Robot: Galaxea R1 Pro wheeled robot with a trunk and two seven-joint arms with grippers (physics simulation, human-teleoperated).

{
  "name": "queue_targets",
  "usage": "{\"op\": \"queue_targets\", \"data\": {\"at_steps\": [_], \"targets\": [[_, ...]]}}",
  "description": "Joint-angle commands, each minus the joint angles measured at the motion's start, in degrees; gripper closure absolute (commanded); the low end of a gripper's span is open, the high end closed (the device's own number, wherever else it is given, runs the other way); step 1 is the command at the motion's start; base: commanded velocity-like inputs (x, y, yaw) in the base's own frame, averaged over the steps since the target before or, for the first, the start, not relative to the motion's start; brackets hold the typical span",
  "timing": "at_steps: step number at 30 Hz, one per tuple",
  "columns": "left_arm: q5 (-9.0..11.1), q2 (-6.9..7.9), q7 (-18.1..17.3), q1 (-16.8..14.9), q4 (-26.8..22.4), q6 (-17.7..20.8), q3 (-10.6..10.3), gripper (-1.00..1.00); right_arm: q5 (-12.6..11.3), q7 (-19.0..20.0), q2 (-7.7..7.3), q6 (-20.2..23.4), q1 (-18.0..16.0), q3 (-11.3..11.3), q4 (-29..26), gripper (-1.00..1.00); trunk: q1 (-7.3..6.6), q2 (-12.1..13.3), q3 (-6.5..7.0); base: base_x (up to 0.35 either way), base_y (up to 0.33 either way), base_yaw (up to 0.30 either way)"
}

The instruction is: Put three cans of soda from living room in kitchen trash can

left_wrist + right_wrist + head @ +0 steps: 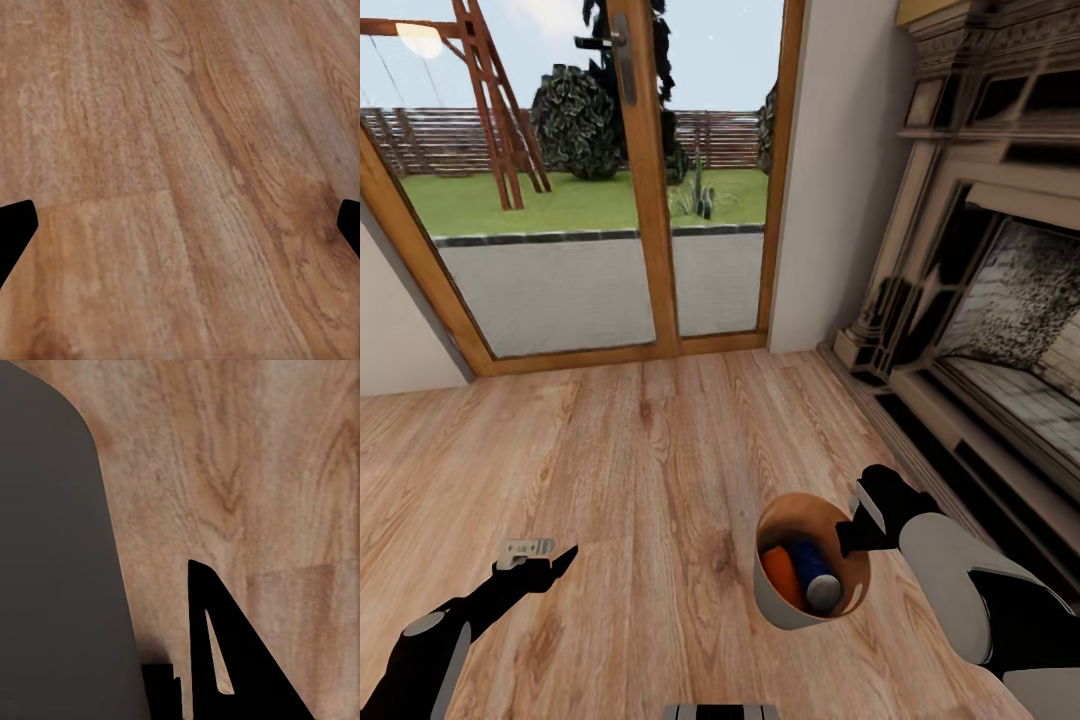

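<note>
Right gripper [847, 540] clamped on rim of tan round bucket [772, 600] (orange can [782, 577], blue silver-topped can [815, 577] inside, leaning). Left gripper [540, 560] spread wide, empty, well apart.

The floor [640, 470] is matt, grained wood. The doors [650, 180] have smooth wooden frames with glass panes. The bin [770, 600] looks like smooth matt plastic.

third can hidden inside bin [772, 590]; fireplace [1000, 300] cut off by frame edge
</note>
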Motion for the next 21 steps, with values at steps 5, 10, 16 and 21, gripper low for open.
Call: {"op": "queue_targets", "data": {"at_steps": [5, 10, 16, 21], "targets": [[0.1, 0.0, 0.0, 0.0, 0.1, 0.0, 0.0, -1.0, -1.1, 0.0, -0.09, 0.1, 0.0, -0.2, -0.3, 1.0, -0.01, 0.0, 0.0, 0.0, 0.0, 0.0], [0.1, -0.03, 0.0, 0.0, 0.1, 0.0, -0.1, -1.0, -1.0, 0.0, -0.55, 0.1, -0.1, -0.5, -0.7, 1.0, -0.01, 0.0, 0.0, 0.0, 0.0, 0.0], [0.1, -0.04, 0.0, 0.0, 0.1, 0.0, -0.1, -1.0, -1.0, 0.0, -0.72, 0.1, -0.1, -0.6, -0.8, 1.0, -0.01, 0.0, 0.0, 0.0, 0.0, 0.0], [0.0, -0.05, 0.0, 0.0, 0.1, 0.0, -0.1, -1.0, -1.0, 0.0, -0.72, 0.1, -0.1, -0.5, -0.7, 1.0, 0.07, 0.0, -0.66, 0.0, 0.0, 0.0]]}}
